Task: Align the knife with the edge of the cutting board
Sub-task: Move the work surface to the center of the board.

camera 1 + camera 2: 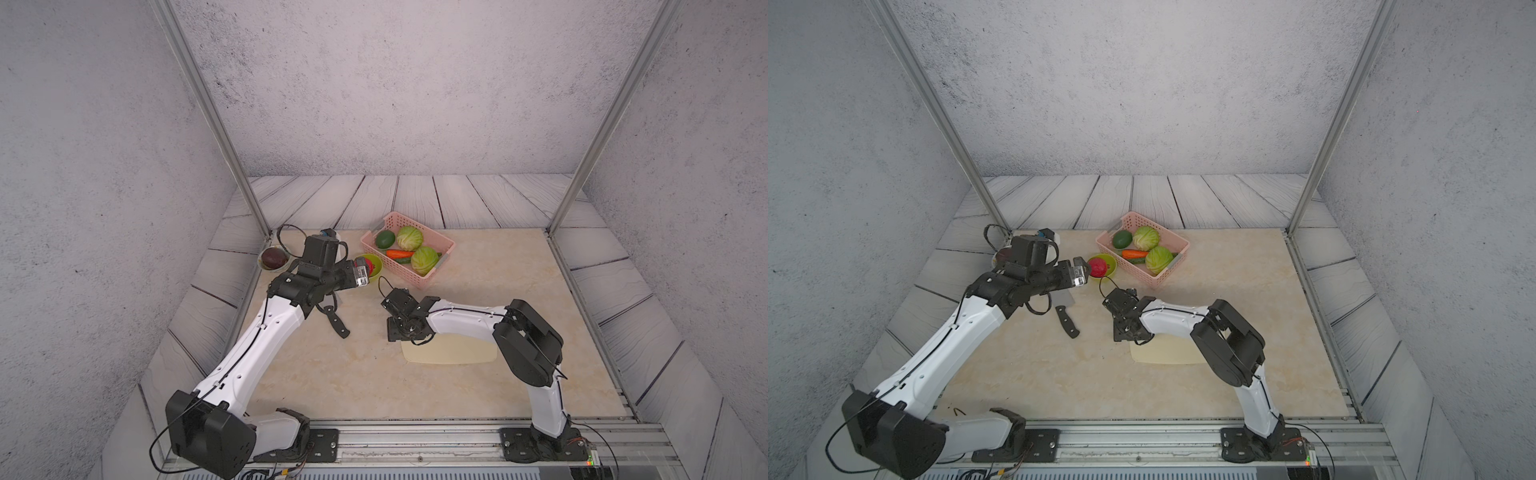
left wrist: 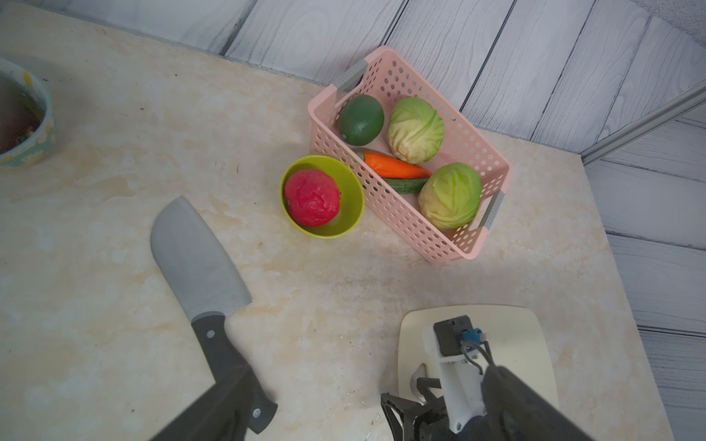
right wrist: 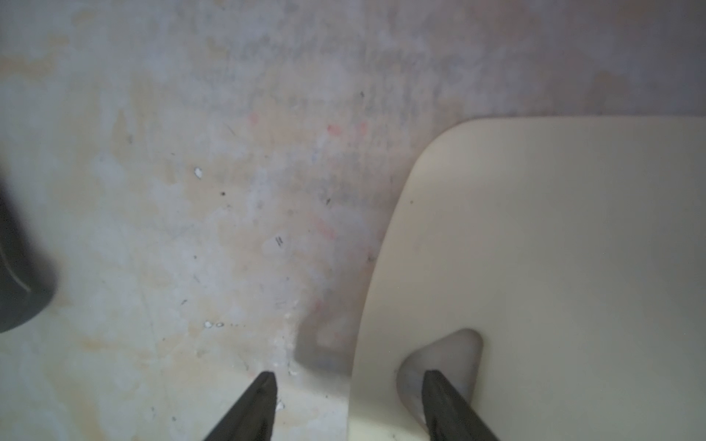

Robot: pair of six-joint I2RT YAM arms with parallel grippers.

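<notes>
The knife [image 2: 198, 259] lies flat on the table left of the cutting board [image 2: 527, 343], apart from it and slanted. Its grey blade points toward the back and its black handle [image 1: 338, 324] toward the front. My left gripper [image 2: 368, 369] hangs open above the table, one blurred finger [image 2: 217, 408] over the handle's end, holding nothing. In both top views the left arm hides most of the blade. My right gripper [image 3: 349, 376] is open and low at the board's [image 3: 554, 248] left short side. One fingertip is over the table, the other over the heart-shaped hole [image 3: 450, 351].
A pink basket [image 2: 382, 206] with two cabbages, a carrot, a cucumber and a green fruit stands at the back. A green bowl [image 2: 351, 183] with a red fruit [image 2: 311, 198] sits beside it. A patterned bowl [image 1: 272, 259] is at the far left by a metal post.
</notes>
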